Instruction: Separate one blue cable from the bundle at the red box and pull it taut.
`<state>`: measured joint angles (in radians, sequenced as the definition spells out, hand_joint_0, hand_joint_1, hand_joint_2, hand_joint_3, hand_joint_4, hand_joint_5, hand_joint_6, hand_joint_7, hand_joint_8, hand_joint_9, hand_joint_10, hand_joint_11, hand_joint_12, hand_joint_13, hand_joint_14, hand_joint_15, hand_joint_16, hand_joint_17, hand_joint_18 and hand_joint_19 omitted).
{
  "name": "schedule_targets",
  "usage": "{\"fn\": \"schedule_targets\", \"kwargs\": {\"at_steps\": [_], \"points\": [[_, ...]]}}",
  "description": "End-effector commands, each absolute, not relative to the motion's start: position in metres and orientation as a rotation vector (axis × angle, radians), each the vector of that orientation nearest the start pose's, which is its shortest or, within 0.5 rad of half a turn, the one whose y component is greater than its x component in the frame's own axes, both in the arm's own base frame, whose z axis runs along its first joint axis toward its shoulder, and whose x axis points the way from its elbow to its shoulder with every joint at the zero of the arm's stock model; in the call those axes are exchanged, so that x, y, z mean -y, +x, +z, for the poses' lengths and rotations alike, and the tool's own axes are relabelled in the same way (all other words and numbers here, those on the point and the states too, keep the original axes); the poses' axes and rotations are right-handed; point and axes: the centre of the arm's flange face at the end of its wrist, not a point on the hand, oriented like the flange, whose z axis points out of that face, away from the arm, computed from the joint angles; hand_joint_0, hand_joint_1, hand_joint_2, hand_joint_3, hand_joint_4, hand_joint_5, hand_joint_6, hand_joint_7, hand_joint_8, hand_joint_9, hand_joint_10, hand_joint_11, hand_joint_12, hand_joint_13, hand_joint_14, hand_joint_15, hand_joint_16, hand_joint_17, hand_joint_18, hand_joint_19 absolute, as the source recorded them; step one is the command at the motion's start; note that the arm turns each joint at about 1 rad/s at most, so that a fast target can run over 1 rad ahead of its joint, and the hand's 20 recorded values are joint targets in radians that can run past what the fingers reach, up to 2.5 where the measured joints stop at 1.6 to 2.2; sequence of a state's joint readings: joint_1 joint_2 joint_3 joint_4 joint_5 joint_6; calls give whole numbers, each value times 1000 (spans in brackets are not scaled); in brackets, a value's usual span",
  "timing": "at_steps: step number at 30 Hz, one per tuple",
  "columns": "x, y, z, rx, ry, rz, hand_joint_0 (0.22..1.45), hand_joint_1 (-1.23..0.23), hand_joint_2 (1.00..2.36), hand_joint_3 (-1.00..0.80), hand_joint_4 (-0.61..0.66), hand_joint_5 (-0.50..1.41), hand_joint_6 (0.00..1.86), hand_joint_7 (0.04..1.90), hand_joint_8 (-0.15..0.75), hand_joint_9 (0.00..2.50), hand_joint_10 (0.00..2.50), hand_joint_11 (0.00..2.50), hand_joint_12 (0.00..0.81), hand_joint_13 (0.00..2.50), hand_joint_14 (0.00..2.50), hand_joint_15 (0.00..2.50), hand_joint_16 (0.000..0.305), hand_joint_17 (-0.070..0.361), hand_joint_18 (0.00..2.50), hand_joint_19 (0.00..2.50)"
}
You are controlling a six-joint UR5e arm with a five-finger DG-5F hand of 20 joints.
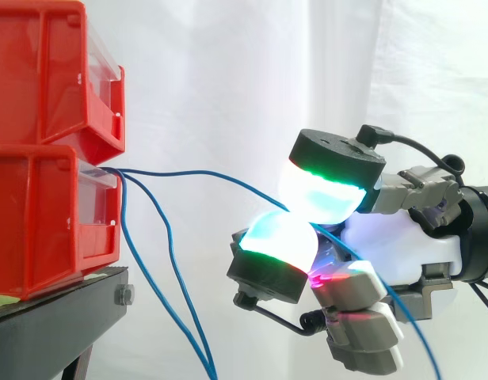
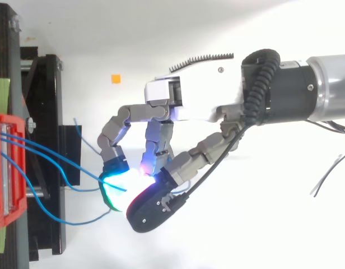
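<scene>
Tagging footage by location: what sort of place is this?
Probably a robotics lab test rig: a plain white curtain as backdrop, red bins on a black stand, and a robot hand pinching one blue cable.

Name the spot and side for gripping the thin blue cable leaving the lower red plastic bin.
Take the thin blue cable on its free span away from the lower red plastic bin, coming from the side opposite the bin. There it runs alone, above the other blue cables that droop; the robot hand pinches it there.
</scene>
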<state>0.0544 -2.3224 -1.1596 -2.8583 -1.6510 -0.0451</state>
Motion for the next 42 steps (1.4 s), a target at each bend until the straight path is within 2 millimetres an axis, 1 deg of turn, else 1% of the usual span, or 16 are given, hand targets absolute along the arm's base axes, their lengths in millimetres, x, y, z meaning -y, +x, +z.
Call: {"fn": "schedule_targets", "kwargs": {"at_steps": [1,3,5,7,9,12,14,16,17,20,24,28,33,35,39,42], "points": [[87,758,237,-1369,1156,1260,637,-771,1021,-81,52,-148,914,1181,519,1365,20,849,442,1261,22,716,54,121,1206,661],[90,758,236,-1368,1165,1262,638,-771,1021,-84,52,-148,913,1185,524,1395,20,868,442,1270,22,716,53,120,1206,652],[91,757,236,-1366,1168,1266,638,-770,1022,-82,57,-148,912,1192,532,1482,21,1001,442,1279,23,733,53,118,1207,658],[93,757,236,-1363,1173,1268,639,-770,1022,-85,61,-148,911,1187,530,1528,21,1076,446,1293,23,748,53,119,1208,660],[97,757,237,-1348,1191,1276,640,-768,1022,-87,61,-149,910,1200,510,1539,20,1157,450,1302,23,787,53,119,1208,663],[97,758,236,-1331,1200,1291,641,-765,1022,-90,60,-150,912,1193,489,1561,20,1273,452,1311,24,828,53,119,1204,685],[96,759,237,-1320,1201,1297,643,-764,1022,-96,59,-152,913,1191,460,1575,19,1439,450,1311,24,838,53,119,1200,695],[97,762,239,-1287,1201,1297,643,-760,1023,-99,59,-154,914,1186,458,1587,17,1488,455,1308,25,832,53,119,1195,698],[97,762,239,-1282,1201,1295,645,-759,1022,-108,58,-154,914,1183,439,1594,15,1555,451,1302,24,836,53,120,1190,701],[101,763,240,-1249,1217,1268,646,-755,1023,-111,55,-158,916,1175,420,1591,14,1603,451,1290,24,834,53,119,1175,699],[101,763,239,-1238,1223,1256,648,-751,1023,-120,49,-160,918,1169,410,1583,13,1643,449,1276,25,842,53,119,1166,706],[103,763,239,-1208,1232,1236,658,-746,1021,-163,55,-168,920,1152,386,1548,9,1664,451,1264,25,838,52,118,1153,713],[105,760,228,-1179,1240,1215,677,-729,1017,-262,70,-178,923,1118,386,1492,7,1649,451,1245,25,839,53,120,1143,726],[104,758,220,-1169,1240,1212,698,-717,1012,-341,72,-185,925,1098,383,1455,5,1631,453,1220,23,832,54,121,1135,718],[103,758,216,-1119,1224,1217,712,-709,1008,-399,70,-190,927,1079,377,1418,4,1612,456,1205,24,833,54,122,1131,727],[106,760,218,-1085,1221,1213,715,-703,1006,-420,81,-194,929,1066,380,1392,3,1597,455,1194,24,833,54,123,1127,721]]}}
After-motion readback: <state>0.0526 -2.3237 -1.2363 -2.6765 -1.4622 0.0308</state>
